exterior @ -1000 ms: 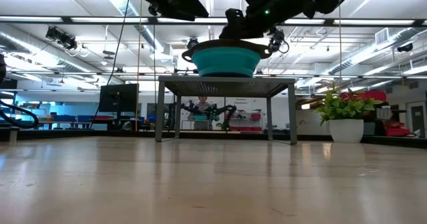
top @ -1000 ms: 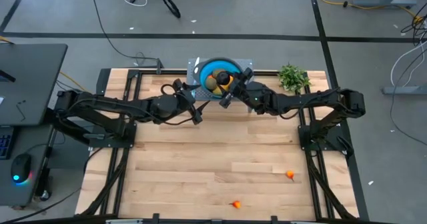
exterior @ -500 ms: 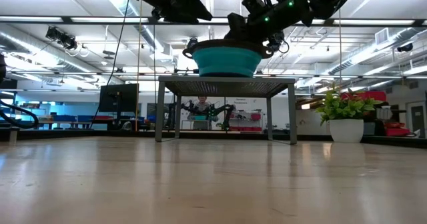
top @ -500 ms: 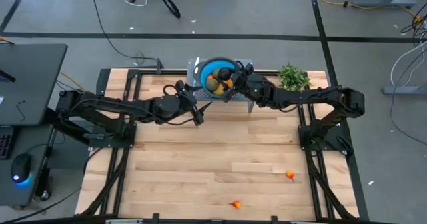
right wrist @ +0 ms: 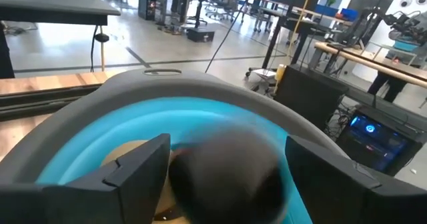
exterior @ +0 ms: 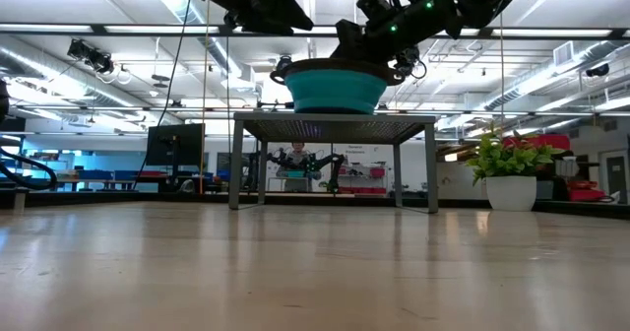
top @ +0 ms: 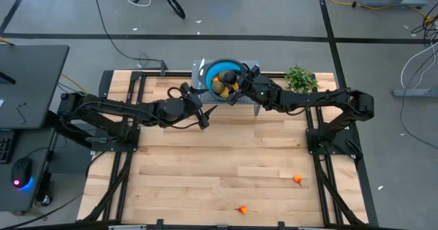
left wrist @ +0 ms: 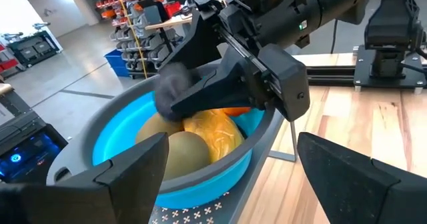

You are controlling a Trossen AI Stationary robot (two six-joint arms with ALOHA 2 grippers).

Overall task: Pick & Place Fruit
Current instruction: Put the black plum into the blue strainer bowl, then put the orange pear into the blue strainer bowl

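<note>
A blue bowl (top: pixel 211 71) stands on a small grey stand (exterior: pixel 335 124) at the table's far middle. In it lie a yellow oblong fruit (left wrist: pixel 212 134), two olive ovals (left wrist: pixel 181 156) and an orange one (left wrist: pixel 237 111). My right gripper (right wrist: pixel 227 154) is over the bowl, pointing about level, its fingers apart on either side of a black round fruit (right wrist: pixel 230 167), which shows blurred. My left gripper (left wrist: pixel 230 154) stands open just off the bowl's near left rim, holding nothing. Two tiny orange-red fruits (top: pixel 297 179) (top: pixel 241 209) lie on the near right of the table. My right gripper has the black round fruit (left wrist: pixel 175 87) between its fingertips, above the fruit in the bowl. The fruit is blurred while the fingers (right wrist: pixel 137 167) show sharp. I cannot tell whether the fingers touch it.
A leafy green plant in a white pot (top: pixel 300 79) stands at the far right, close beside my right arm. The wooden table top (top: pixel 219 161) stretches from the stand to the near edge. A metal frame rims the table.
My right gripper has gone a little toward the table's far edge, over the bowl, rolling slightly as it went, and has then kept still. The black fruit has gone with it.
</note>
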